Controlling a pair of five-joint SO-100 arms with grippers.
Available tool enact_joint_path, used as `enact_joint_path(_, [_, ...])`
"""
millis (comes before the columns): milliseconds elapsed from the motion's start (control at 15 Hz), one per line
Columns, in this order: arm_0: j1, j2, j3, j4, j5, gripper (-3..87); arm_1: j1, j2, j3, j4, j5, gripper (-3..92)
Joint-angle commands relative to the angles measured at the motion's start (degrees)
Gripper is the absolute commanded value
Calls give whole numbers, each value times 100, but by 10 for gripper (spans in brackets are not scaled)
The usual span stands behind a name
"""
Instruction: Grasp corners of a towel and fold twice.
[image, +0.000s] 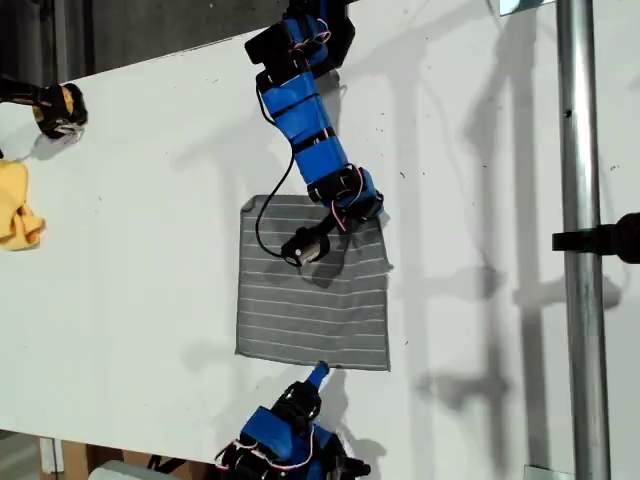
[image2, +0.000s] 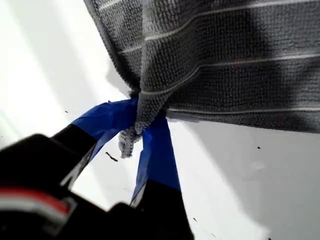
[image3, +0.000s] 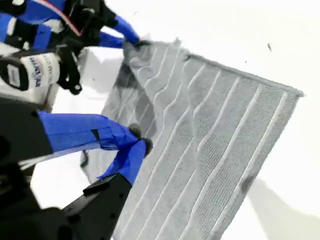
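My first tool (image2: 145, 131) pinches the towel (image: 315, 305)'s corner (image2: 131, 137).

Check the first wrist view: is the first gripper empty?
No. In the first wrist view my first gripper has its blue jaws pinched on a bunched corner of the towel.

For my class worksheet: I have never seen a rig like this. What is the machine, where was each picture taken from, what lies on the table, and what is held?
I am two small blue robot arms on a white table. One camera looks down from above, and one rides on each arm, looking along its tool. A grey striped towel lies flat, and a yellow cloth sits at the exterior view's left edge. My first tool pinches one towel corner. My second tool looks closed at the towel's edge. I cannot tell whether it grips cloth.
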Motion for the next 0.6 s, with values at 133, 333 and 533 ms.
enact_joint_path(133, [536, -1107, -1169, 62, 1125, -16, 18, 79, -316, -9, -44, -2])
enact_joint_path(333, [738, -1670, -1758, 773, 1257, -16, 18, 88, -299, 0, -44, -2])
enact_joint_path(533, [668, -1819, -1872, 1099, 1143, 10, 18, 88, -299, -9, -44, -2])
